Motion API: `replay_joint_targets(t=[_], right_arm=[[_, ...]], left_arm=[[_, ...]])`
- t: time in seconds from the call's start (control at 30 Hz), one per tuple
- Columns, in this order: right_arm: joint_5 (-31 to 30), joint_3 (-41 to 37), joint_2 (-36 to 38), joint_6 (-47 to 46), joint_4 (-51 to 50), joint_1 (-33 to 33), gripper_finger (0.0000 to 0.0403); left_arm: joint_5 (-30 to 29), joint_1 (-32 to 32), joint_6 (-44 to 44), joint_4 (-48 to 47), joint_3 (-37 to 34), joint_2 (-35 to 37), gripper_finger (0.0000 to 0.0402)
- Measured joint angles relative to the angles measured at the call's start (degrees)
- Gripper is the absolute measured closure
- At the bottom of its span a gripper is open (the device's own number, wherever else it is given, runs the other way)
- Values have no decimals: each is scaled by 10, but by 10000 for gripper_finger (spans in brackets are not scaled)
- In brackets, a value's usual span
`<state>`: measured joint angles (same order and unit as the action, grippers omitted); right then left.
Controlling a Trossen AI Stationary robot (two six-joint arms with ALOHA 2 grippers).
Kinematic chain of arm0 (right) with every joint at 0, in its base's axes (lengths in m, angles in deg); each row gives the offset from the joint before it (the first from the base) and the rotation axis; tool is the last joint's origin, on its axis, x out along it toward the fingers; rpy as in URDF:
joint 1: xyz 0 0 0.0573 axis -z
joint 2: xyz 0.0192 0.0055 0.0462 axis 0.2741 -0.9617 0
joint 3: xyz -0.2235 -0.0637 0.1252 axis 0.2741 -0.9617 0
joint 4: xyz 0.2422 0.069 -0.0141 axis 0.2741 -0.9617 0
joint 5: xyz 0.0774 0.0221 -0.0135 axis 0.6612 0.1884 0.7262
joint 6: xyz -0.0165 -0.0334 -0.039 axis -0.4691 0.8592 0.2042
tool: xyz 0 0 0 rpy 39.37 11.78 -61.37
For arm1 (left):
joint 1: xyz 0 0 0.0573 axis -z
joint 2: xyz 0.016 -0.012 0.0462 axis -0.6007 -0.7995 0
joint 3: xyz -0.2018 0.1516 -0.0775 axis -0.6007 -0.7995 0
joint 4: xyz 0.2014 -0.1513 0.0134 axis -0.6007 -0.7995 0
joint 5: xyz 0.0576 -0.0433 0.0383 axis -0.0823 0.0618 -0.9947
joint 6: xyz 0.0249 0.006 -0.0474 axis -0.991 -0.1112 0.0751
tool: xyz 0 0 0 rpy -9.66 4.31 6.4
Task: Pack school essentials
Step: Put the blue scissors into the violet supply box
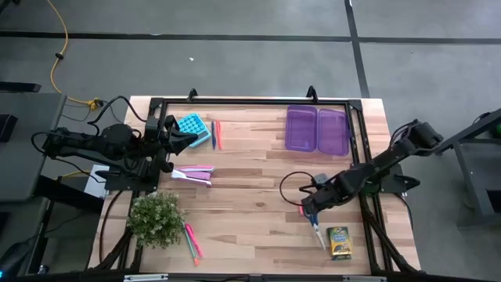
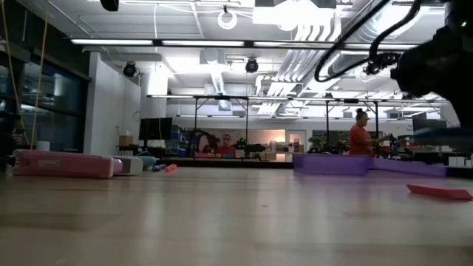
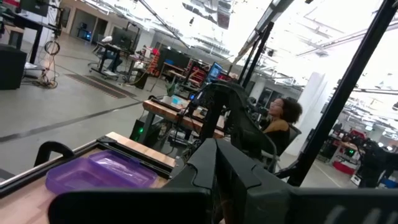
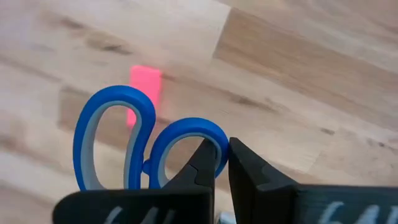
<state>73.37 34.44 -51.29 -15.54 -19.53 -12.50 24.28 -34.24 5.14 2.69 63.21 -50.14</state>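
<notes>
Scissors (image 4: 146,149) are held above the table (image 1: 250,188) in the right gripper (image 4: 222,163), whose fingers are pinching tight on one blue handle loop; a pink eraser (image 4: 144,90) is sitting just beyond.

I see blue-handled scissors (image 4: 146,149), a pink eraser (image 4: 144,87) above them, a translucent purple case (image 1: 317,130) upper right, a green plant (image 1: 156,218) lower left, and a pale wood-grain table (image 1: 250,196).

A wide workshop hall: grey floor (image 1: 235,55), white ceiling pipes (image 2: 310,37), strip lights, distant cluttered desks (image 3: 180,106).
</notes>
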Motion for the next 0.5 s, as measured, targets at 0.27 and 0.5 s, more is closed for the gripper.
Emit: replay_joint_targets(t=[0.27, 0.5], right_arm=[[-91, 0, 76, 60, 79, 18, 402], [-181, 1, 127, 301, 299, 95, 402]], left_arm=[[0, 0, 0, 0, 0, 0, 401], [0, 0, 15, 0, 0, 0, 401]])
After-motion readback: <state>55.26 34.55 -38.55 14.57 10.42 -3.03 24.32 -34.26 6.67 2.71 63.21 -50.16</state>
